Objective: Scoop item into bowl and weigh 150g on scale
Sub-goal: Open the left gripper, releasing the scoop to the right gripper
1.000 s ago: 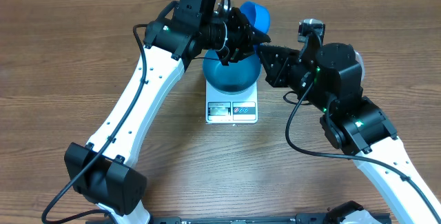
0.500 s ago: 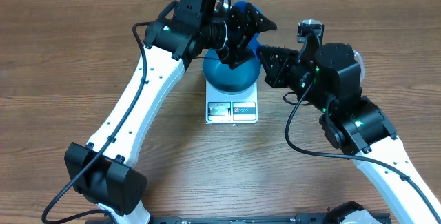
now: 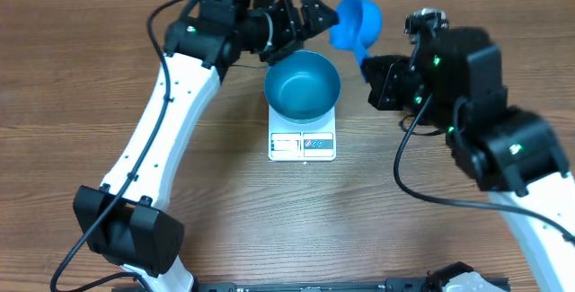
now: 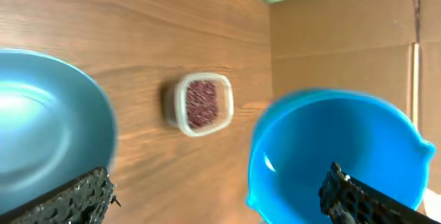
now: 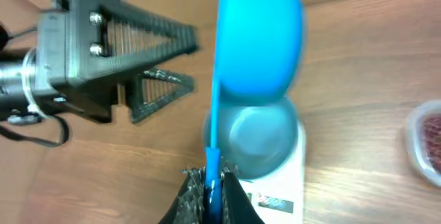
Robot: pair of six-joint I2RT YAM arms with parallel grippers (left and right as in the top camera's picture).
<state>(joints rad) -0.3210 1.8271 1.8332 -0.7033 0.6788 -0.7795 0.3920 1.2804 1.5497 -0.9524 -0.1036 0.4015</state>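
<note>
Pulled back from over the round deep bright blue bowl (image 3: 302, 85), the left tool (image 4: 213, 200) now sits just beyond the bowl's far rim with its jaws spread wide, holding nothing. The right tool (image 5: 210, 193) has swung outward to the right and is clamped narrow on the handle of the small blue plastic scoop (image 3: 357, 21), which hangs raised just beyond the bowl's far-right rim. The bowl stands upright on the small flat white square scale (image 3: 303, 144) on the wooden tabletop (image 3: 234, 211). The small dark red-brown beans (image 4: 202, 102) lie in a clear rounded-rectangular plastic tub (image 4: 180, 108), well apart from the bowl.
</note>
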